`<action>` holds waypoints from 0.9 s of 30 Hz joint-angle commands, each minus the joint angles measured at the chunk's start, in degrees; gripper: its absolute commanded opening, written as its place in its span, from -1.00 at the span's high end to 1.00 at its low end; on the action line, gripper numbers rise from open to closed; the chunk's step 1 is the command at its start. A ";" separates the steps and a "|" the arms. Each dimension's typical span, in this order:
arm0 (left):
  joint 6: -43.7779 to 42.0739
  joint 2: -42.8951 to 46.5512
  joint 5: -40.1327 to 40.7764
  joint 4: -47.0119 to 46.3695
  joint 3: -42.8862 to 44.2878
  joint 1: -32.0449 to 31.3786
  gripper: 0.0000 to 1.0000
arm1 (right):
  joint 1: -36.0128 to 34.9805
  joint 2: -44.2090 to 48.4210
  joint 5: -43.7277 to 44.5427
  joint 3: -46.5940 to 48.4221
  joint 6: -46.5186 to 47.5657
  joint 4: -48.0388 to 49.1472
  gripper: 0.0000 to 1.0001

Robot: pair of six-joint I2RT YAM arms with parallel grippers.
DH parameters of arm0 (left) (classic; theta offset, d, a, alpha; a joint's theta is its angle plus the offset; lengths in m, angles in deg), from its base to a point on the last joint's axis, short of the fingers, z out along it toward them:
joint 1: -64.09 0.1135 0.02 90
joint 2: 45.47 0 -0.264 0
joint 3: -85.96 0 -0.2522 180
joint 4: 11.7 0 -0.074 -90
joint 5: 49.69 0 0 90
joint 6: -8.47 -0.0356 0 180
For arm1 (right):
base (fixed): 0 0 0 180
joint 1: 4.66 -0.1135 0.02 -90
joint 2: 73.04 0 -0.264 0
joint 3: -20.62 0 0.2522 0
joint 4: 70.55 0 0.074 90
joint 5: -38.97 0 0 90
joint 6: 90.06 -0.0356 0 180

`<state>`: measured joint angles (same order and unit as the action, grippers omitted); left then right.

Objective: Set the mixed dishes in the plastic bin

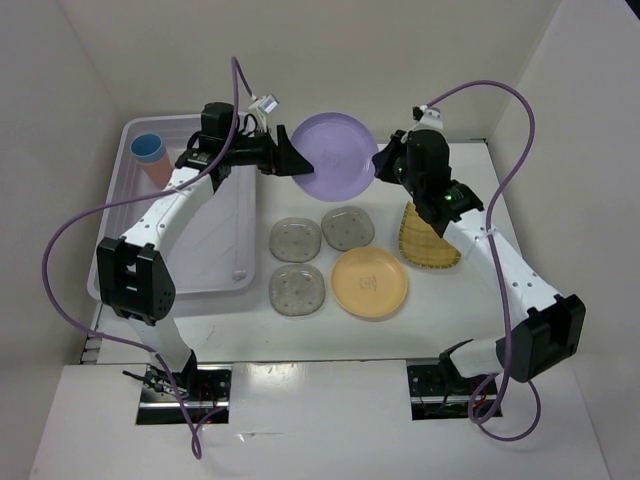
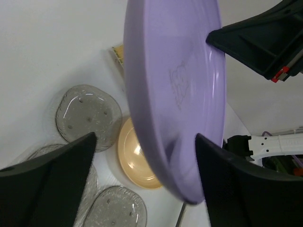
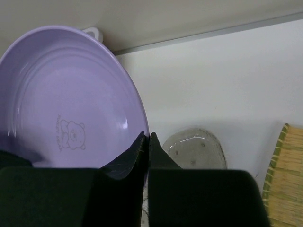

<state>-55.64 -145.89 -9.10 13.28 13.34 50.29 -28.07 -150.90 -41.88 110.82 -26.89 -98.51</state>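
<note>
1. The right end effector (image 1: 384, 165), jaws shut, pinches the rim of the lavender bowl (image 1: 335, 152), held tilted above the table (image 1: 340, 335).
2. The left end effector (image 1: 297, 160) stands wide open astride the bowl's opposite edge; contact is hard to judge.
3. The plastic bin (image 1: 210, 260) sits just left.

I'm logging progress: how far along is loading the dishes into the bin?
Done: both cups sit in the bin. In hand: the right gripper pinches the bowl by its rim, left gripper open around its other edge. Left: three saucers, orange plate and woven plate on the table.
</note>
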 commanded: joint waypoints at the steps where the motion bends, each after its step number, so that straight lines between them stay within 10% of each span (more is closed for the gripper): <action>1: 0.30 0.31 0.45 -4.02 -0.11 -0.44 -0.70 | -1.27 1.84 -1.50 -0.41 0.64 2.24 1.00; 9: 0.83 -0.83 2.29 -2.35 1.03 -0.96 1.00 | -1.28 -0.09 -2.03 -2.00 1.17 3.56 0.92; 17: 2.31 4.26 14.41 0.47 0.34 6.21 1.00 | -1.80 1.66 1.65 -3.40 0.55 3.56 -0.42; 27: 18.39 10.33 29.80 -9.09 -14.07 25.31 1.00 | -1.80 5.71 6.41 -12.63 -2.61 0.31 -0.64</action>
<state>-45.04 -137.06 17.15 10.97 2.83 74.33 -29.43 -146.46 -38.16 100.24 -27.57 -97.57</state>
